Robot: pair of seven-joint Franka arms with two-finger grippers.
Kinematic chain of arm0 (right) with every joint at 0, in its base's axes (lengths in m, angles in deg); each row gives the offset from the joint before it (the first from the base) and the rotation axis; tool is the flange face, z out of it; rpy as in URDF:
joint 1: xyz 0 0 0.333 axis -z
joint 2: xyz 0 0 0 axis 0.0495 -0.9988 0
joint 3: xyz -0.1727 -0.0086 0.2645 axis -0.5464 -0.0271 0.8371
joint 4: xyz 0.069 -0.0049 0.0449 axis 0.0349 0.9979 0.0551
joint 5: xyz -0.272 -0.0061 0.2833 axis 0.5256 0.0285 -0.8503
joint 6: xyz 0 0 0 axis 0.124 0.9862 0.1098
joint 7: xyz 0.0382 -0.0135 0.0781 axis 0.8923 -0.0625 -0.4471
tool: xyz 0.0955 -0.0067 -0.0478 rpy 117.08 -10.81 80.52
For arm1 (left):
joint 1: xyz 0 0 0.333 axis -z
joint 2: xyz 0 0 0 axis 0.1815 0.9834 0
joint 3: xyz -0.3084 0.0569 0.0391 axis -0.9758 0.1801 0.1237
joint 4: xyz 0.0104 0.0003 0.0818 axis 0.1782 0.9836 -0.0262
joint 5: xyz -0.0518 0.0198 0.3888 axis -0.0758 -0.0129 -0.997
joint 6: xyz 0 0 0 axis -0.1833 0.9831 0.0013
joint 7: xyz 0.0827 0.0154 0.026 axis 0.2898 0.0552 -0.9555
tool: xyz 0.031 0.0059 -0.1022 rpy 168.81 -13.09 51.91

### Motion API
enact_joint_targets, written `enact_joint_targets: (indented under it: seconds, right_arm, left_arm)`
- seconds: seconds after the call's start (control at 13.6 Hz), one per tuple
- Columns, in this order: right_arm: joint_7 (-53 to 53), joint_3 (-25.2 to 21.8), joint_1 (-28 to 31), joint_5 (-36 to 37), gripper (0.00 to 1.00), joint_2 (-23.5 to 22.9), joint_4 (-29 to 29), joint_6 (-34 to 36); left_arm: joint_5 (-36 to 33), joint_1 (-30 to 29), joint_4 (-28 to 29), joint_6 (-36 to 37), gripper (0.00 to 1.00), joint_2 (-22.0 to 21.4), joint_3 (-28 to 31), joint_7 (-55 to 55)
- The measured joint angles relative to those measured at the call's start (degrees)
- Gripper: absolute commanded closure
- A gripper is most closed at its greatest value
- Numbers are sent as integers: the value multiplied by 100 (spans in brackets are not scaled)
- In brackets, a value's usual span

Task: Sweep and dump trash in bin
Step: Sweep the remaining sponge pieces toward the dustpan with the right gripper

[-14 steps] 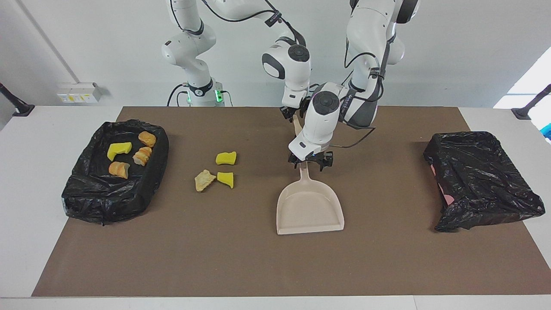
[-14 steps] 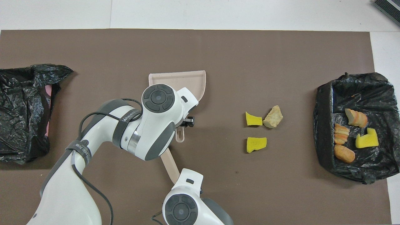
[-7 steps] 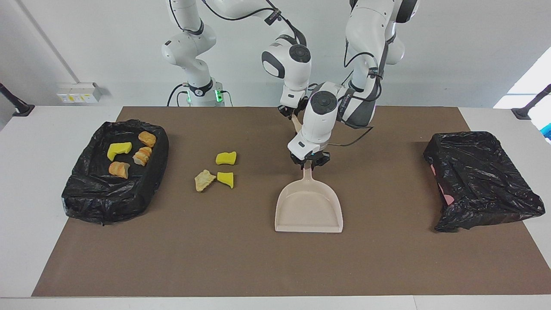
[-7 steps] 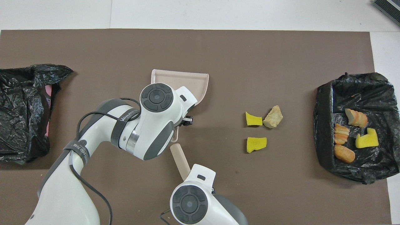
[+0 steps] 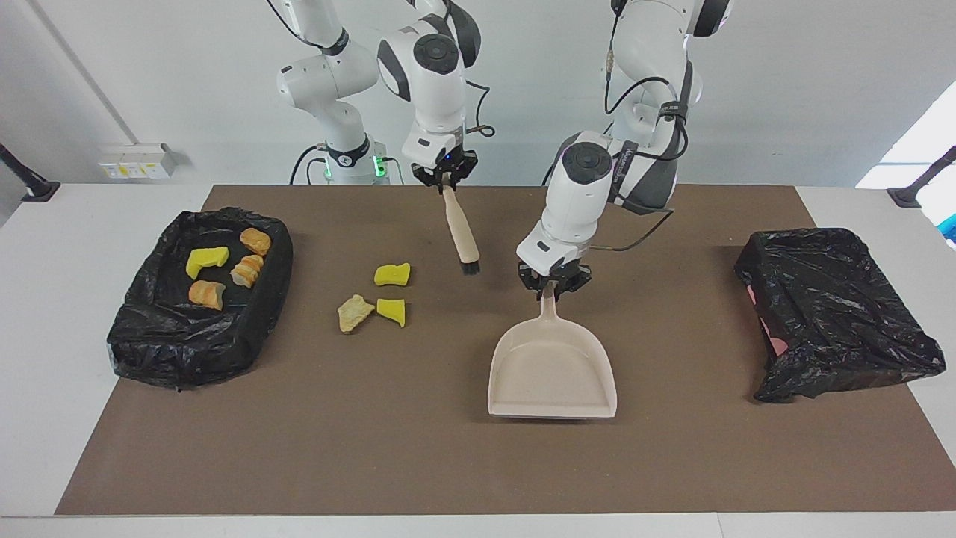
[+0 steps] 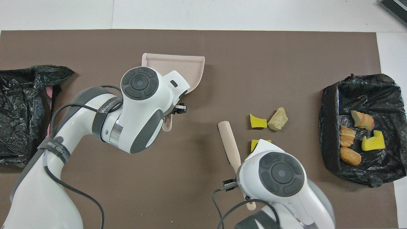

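I have the brown mat [image 5: 418, 448] spread over most of the table, and at its right-arm end sits the black-lined bin [image 5: 196, 299], at about nine o'clock in the facing view, with four scraps inside: a yellow sponge chunk [image 5: 206, 259] and three bread-like pieces [image 5: 246, 269]. At three o'clock, toward the left arm's end, lies a crumpled black bag [image 5: 836, 310]. Near the middle I see the beige dustpan [image 5: 551, 370] with its open mouth pointing away from the robots; my left gripper [image 5: 553, 286] is clamped narrow on the end of its handle. My right gripper [image 5: 446, 179] is closed on the top of the brush [image 5: 461, 233], which hangs tilted in the air over the mat, bristles down, at about eleven o'clock from the dustpan. The trash not yet binned lies on the mat between bin and dustpan: two yellow sponge pieces [image 5: 392, 274] and one pale rocky lump [image 5: 354, 311], the lump touching the yellow piece beside it.
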Motion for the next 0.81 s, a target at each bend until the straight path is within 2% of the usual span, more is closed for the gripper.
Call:
enact_joint_targets:
  seconds: [0.15, 0.37, 0.52, 0.81]
  right_arm:
    - [-183, -3, 573, 499, 100, -82, 17, -23]
    - [-837, -16, 1533, 1651, 100, -391, -134, -89]
    - [-1209, -27, 2084, 1943, 100, -644, -241, -289]
    - [-1243, -28, 2323, 2031, 100, -1091, -138, -792]
  left_arm:
    - [-35, -202, -68, 335, 100, -185, 9, 777]
    - [-49, -522, -76, 864, 100, -519, 14, 2052]
    - [-54, -615, -72, 1300, 100, -643, 21, 3098]
    - [-64, -655, 85, 1665, 100, -727, 19, 5177]
